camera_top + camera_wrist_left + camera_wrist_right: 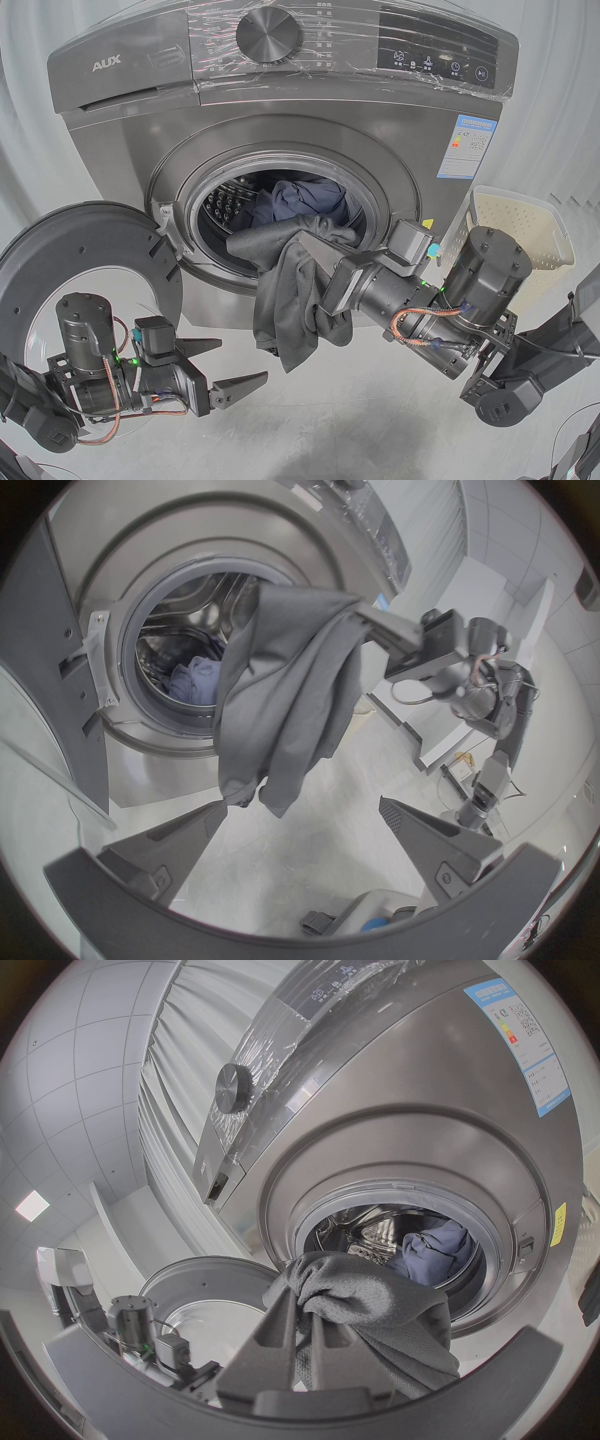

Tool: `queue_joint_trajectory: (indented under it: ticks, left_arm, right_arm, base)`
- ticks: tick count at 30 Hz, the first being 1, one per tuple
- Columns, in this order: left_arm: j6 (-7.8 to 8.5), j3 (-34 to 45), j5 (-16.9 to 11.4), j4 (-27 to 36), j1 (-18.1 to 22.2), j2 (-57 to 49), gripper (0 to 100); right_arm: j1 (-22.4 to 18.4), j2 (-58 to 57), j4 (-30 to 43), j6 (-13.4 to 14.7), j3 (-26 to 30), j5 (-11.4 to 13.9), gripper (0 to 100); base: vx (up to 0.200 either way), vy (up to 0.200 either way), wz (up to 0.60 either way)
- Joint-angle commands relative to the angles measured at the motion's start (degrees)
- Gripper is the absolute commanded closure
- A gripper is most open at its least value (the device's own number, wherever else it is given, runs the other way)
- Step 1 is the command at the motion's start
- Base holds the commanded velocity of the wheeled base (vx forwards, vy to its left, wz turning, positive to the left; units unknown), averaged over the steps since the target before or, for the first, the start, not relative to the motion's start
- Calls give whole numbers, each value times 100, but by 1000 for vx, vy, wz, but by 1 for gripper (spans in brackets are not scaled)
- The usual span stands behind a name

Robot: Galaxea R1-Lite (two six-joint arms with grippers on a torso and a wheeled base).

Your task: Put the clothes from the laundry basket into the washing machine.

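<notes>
right gripper [304, 237] pinched on grey garment [284, 306] | washing machine [125, 144] mouth just ahead of it, most cloth hanging below, outside | left gripper [244, 361] spread wide, empty | risk: hanging weight may drag garment out on release

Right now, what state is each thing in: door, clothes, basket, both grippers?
Washing machine door, swung fully open.
Grey garment, gripped, draped over the drum rim, hanging outside.
Blue garment, inside the drum.
Laundry basket, beside the washing machine, lower part hidden.
Right gripper, fingers shut on the grey garment.
Left gripper, fingers open, holding nothing.
</notes>
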Motion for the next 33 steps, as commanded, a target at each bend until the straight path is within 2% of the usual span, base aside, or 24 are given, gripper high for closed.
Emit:
queue_joint_trajectory:
  ticks: [1, 5, 11, 24, 33]
  left_arm:
    - [-3, -98, 122, -187, 130, 660, 0]
    - [-3, -133, 148, -486, 279, 1012, 0]
    - [-12, -397, 368, -1005, 499, 1759, 0]
    - [-38, -1153, 394, -1497, 490, 2901, 0]
    - [-38, -1557, 377, -1655, 455, 3279, 0]
  right_arm:
    - [26, -123, -85, 1, 80, -2, 100]
    - [26, -158, -103, -7, 185, 7, 100]
    - [114, -211, -103, -16, 229, 7, 100]
    - [228, -220, -112, -34, 229, -2, 100]
    - [237, -211, -112, -34, 229, -2, 100]
  base:
    - [0, 0, 0]
    - [0, 0, 0]
    - [0, 0, 0]
    - [0, 0, 0]
    - [0, 0, 0]
